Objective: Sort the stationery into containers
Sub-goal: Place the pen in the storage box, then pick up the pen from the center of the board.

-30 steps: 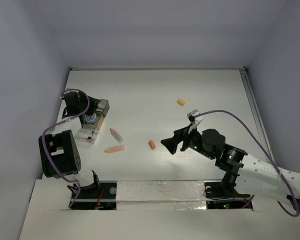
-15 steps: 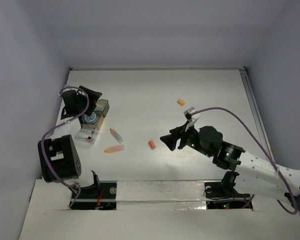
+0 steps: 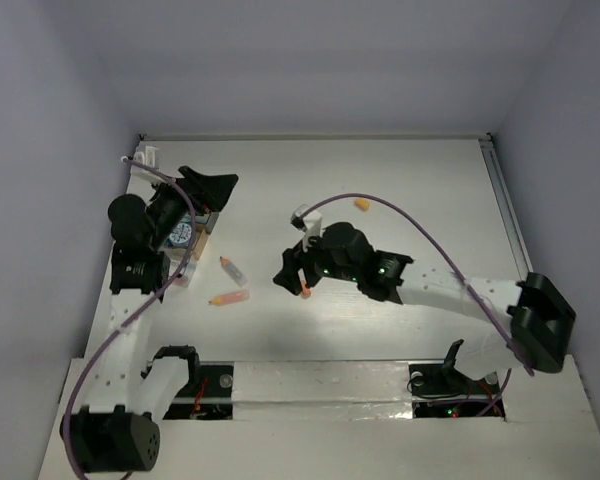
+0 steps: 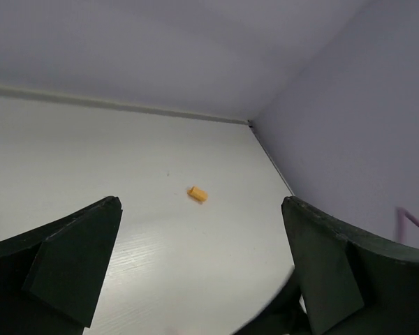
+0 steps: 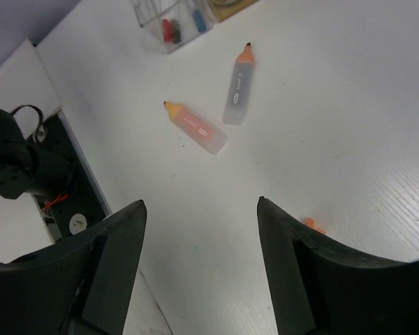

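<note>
We are hanging our right claw [image 5: 200, 204] low over the white bench [image 3: 400, 180] with its two dark fingers standing apart and nothing between them. The small orange eraser-like stub [image 5: 309, 224] is peeking out just beside the finger at the right edge of the wrist view, so it is lying off to one side of the gap rather than inside it. Too little of the stub is showing to tell which way its long axis is running. We are judging that the claw is moving on past the stub, towards the markers. Farther ahead, two short markers are lying near each other at an angle: a pale orange one [image 5: 195, 129] and a greyish one with an orange cap [image 5: 239, 87]. Both are pointing roughly towards the clear rectangular plastic tray [image 5: 148, 24] beyond them. Our left claw [image 3: 220, 188] is hovering wide apart and empty over the containers, well away from the stub, so the right arm is the nearer one. A yellow-orange block [image 4: 197, 194] is lying alone far out on the bench.
</note>
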Robot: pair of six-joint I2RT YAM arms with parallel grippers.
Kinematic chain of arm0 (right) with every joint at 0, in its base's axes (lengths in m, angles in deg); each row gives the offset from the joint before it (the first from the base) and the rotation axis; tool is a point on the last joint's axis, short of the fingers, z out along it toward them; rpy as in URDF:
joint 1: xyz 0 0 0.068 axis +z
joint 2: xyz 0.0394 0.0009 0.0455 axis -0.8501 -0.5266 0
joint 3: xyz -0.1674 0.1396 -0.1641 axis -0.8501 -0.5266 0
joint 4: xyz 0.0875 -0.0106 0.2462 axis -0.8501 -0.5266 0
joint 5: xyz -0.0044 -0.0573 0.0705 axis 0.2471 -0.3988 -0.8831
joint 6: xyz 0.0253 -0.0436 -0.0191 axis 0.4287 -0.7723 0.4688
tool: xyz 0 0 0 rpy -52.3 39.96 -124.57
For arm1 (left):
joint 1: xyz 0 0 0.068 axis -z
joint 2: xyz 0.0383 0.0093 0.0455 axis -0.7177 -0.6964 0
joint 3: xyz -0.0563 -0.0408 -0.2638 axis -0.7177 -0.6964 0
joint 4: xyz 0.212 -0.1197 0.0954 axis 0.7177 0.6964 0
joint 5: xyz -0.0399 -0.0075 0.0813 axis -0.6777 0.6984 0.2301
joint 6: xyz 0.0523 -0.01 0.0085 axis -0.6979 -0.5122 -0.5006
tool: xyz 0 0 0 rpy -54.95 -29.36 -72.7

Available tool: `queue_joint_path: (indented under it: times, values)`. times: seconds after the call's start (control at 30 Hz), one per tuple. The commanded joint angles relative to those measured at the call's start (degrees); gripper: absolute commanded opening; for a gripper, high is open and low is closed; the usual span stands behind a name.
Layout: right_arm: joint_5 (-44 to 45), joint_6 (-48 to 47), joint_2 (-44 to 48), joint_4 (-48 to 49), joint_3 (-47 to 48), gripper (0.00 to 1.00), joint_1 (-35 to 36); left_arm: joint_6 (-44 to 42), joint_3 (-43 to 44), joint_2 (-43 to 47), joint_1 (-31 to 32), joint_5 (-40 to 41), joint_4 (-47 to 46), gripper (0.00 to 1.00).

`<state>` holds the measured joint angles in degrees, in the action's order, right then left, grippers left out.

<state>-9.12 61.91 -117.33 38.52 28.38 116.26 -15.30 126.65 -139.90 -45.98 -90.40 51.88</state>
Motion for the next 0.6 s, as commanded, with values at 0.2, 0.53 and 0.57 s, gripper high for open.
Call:
queue_joint_path:
  times: [0.2, 0.53, 0.57]
  values:
    - [-3.15, -4.24, -24.97, -2.69, 22.42, 0.77, -0.30, -9.64, -6.13, 19.70, 0.91, -2.32, 0.10, 0.99]
    - [1.16, -6.97, -49.05, -18.07, 50.73, 0.73, -0.30, -16.24, -3.15, 19.71, 7.32, 12.54, 13.98, 0.99]
    - [1.51, -6.97, -50.29, -19.12, 53.79, 0.73, -0.30, -16.68, -2.71, 19.80, 8.02, 13.85, 14.42, 0.99]
